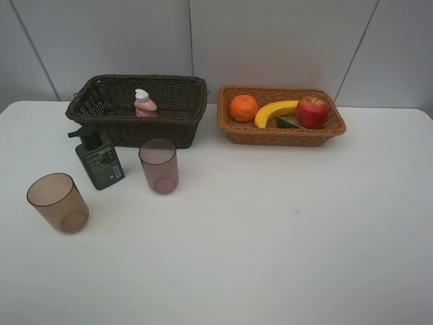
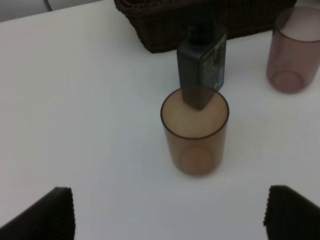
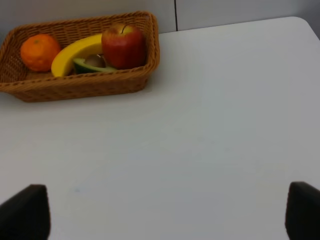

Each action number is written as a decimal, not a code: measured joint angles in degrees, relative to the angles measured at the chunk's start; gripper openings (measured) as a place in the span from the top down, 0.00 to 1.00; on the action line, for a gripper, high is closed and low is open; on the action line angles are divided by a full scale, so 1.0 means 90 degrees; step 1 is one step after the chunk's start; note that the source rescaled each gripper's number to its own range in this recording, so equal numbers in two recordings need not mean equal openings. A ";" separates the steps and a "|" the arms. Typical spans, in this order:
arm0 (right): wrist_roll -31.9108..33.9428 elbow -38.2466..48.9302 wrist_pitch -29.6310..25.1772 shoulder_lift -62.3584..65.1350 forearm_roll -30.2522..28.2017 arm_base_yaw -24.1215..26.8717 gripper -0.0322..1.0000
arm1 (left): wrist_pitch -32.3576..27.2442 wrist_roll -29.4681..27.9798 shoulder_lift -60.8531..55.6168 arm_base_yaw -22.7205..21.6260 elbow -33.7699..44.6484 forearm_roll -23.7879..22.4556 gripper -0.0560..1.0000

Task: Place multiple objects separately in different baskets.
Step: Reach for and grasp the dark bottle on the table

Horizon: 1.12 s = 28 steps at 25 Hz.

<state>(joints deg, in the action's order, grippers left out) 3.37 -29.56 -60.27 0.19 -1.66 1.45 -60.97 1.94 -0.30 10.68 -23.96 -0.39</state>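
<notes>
The light tan basket (image 1: 237,133) (image 3: 85,87) at the back right holds the orange (image 1: 243,107) (image 3: 40,51), banana (image 1: 274,112) (image 3: 75,52), halved avocado (image 1: 289,122) (image 3: 92,65) and red apple (image 1: 312,112) (image 3: 123,46). The dark brown basket (image 1: 169,132) (image 2: 165,30) at the back left holds the small pink bottle (image 1: 144,103). In front of it stand the dark green pump bottle (image 1: 99,160) (image 2: 202,62) and two brownish cups (image 1: 159,166) (image 2: 292,50), (image 1: 59,202) (image 2: 195,131). My left gripper (image 2: 167,212) is open, short of the nearer cup. My right gripper (image 3: 165,212) is open over bare table. Neither arm shows in the exterior view.
The white table (image 1: 270,230) runs to its back edge against a grey panelled wall (image 1: 270,40). The baskets sit side by side with a narrow gap between them.
</notes>
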 joint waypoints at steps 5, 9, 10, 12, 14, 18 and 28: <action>0.0000 0.0000 0.0013 0.0000 0.0000 0.0000 0.00 | 0.0039 0.0000 0.0473 0.0000 -0.0361 0.0000 0.00; 0.0000 0.0000 0.0018 0.0000 0.0000 0.0000 0.00 | 0.0293 0.0000 0.1156 0.0000 -0.0706 0.0000 0.00; 0.0000 0.0000 0.0018 0.0000 0.0000 0.0000 0.00 | 0.0375 0.0018 0.1356 0.0000 -0.0780 0.0000 0.00; 0.0000 0.0000 0.0018 0.0000 0.0000 0.0000 0.00 | 0.0521 0.0120 0.1785 0.0000 -0.0966 0.0000 0.00; 0.0000 0.0000 0.0021 0.0000 0.0000 0.0000 0.00 | 0.0573 0.0359 0.2206 0.0000 -0.1158 -0.0006 0.00; 0.0000 0.0000 0.0021 0.0000 0.0000 0.0000 0.00 | 0.0573 0.0817 0.3161 0.0000 -0.1643 -0.0019 0.00; 0.0000 0.0000 0.0025 0.0000 0.0000 0.0000 0.00 | 0.0573 0.1617 0.5706 0.0000 -0.3114 -0.0019 0.00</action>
<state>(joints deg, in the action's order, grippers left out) 3.37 -29.56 -60.05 0.19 -1.66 1.45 -55.81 16.49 51.06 10.68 -51.99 -0.57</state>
